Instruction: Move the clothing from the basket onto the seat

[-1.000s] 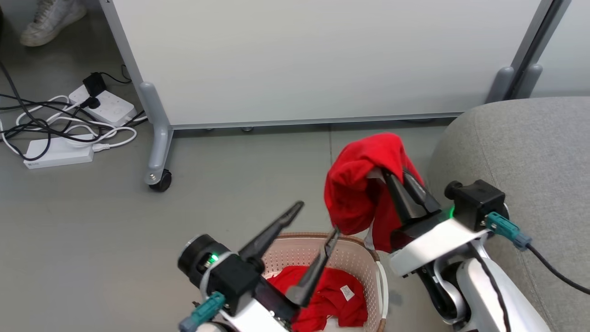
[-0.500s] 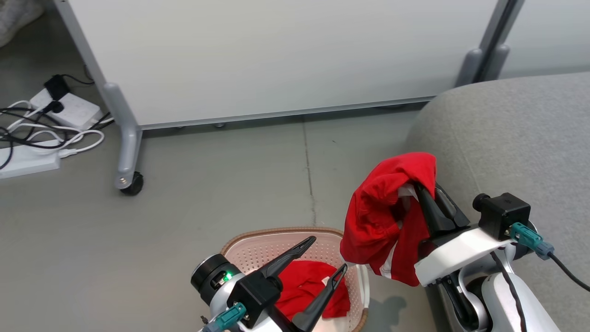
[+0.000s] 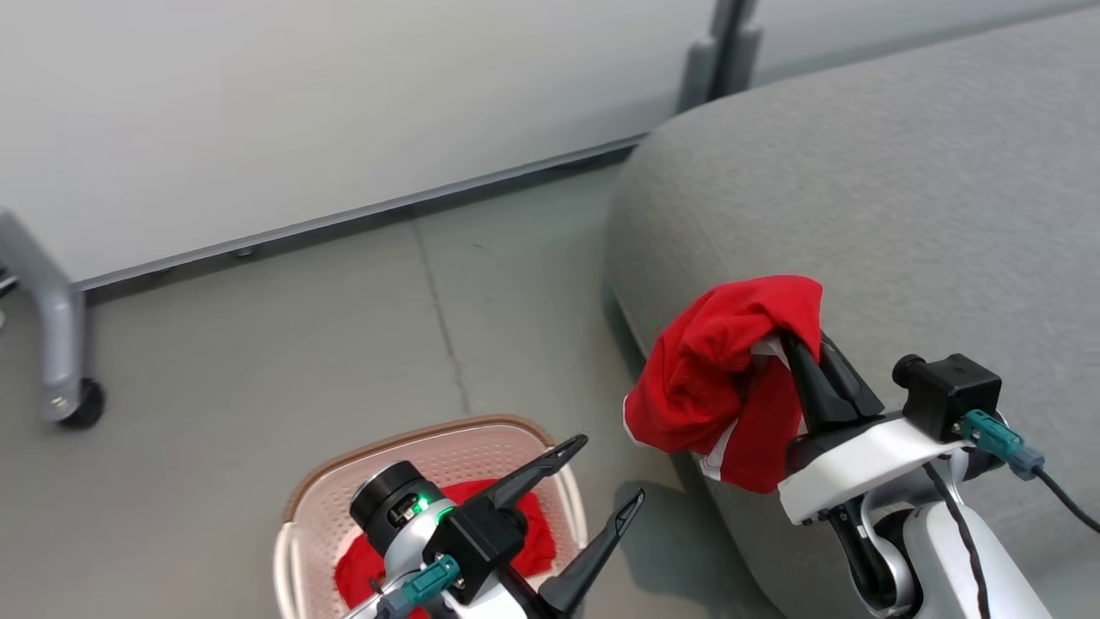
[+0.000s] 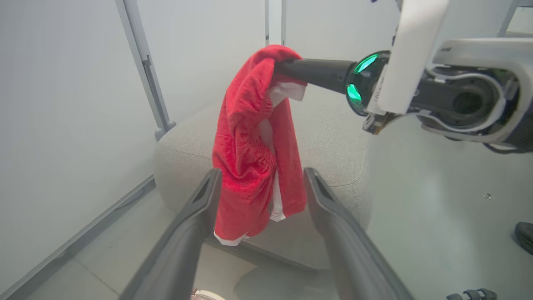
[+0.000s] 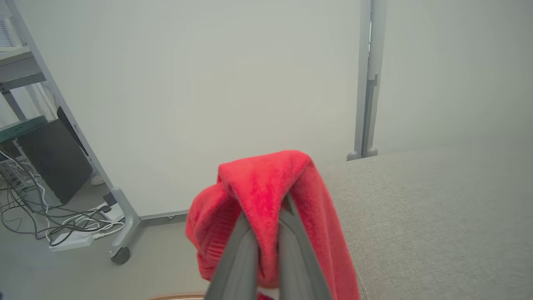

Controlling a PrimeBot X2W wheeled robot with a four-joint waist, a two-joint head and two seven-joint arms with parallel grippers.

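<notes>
Partway there: right end effector [image 3: 808, 361] clamped on a red garment [image 3: 713, 378] at the seat [image 3: 902, 215] edge, left end effector [image 3: 612, 468] spread empty, more clothing [image 3: 528, 537] left in the basket [image 3: 378, 438].

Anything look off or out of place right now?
Nothing stands out. The right gripper is shut on a red garment hanging near the sofa; the left gripper is open over the basket of clothing.

No writing, brand mark, number or sign can be read anywhere. The red garment [image 3: 722, 378] clamped in the right gripper [image 3: 803, 344] shows plain white trim without legible lettering. The laundry basket [image 3: 481, 447], grey sofa [image 3: 902, 215] and partition panel [image 3: 258, 112] bear no legible marks.
</notes>
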